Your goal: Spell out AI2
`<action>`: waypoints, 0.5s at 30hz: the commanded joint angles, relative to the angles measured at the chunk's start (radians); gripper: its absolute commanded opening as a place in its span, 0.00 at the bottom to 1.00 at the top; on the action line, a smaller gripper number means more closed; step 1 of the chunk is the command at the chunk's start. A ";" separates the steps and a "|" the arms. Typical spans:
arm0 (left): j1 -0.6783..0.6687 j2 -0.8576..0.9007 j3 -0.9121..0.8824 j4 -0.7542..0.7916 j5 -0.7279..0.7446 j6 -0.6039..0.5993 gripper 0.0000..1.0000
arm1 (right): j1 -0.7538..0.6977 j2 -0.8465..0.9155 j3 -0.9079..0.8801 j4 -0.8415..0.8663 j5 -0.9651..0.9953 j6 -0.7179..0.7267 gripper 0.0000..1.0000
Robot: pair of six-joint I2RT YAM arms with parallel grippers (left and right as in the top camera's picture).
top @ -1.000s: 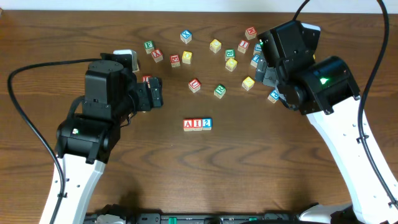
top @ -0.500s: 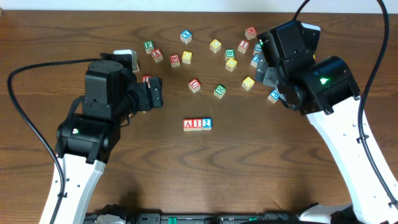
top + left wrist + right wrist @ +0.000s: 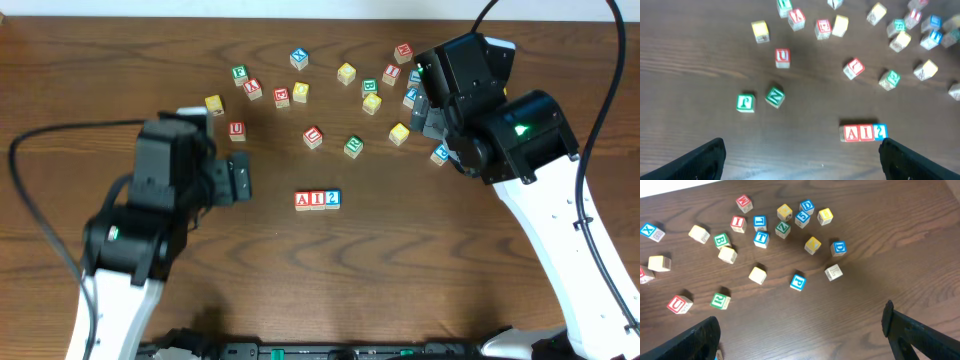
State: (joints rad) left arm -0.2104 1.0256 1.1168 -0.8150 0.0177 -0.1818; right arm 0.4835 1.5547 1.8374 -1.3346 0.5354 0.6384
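Note:
Three pale cubes stand in a touching row at the table's middle and read AI2: the red "A" cube [image 3: 302, 200], the red "I" cube [image 3: 317, 200] and the blue "2" cube [image 3: 332, 199]. The left wrist view also has the "A" [image 3: 851, 133], the "I" [image 3: 866, 132] and the "2" [image 3: 880, 131], just ahead of the right finger. My left gripper [image 3: 243, 180] [image 3: 801, 156] is open and empty, left of the row and clear of it. Far back on the right, my right gripper [image 3: 421, 98] [image 3: 800, 330] hangs open at the right edge of the loose cubes with nothing in it.
Several loose lettered cubes lie scattered across the back of the table, among them a yellow cube [image 3: 214, 104], a red "U" cube [image 3: 237, 129] and a green cube [image 3: 353, 146]. Two green cubes [image 3: 745, 102] [image 3: 775, 96] lie near my left gripper. A blue cube [image 3: 797, 282] lies ahead of my right gripper.
My left arm has pulled back toward the table's front, uncovering the yellow cube and the red "U" cube. The right arm and the AI2 row have not moved.

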 commanded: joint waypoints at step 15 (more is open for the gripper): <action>-0.054 -0.838 -0.727 0.681 -0.098 0.017 0.96 | -0.013 -0.015 0.016 -0.001 0.023 -0.012 0.99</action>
State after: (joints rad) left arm -0.2604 0.2749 0.4923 -0.2283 -0.0708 -0.1787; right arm 0.4835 1.5547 1.8381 -1.3354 0.5365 0.6384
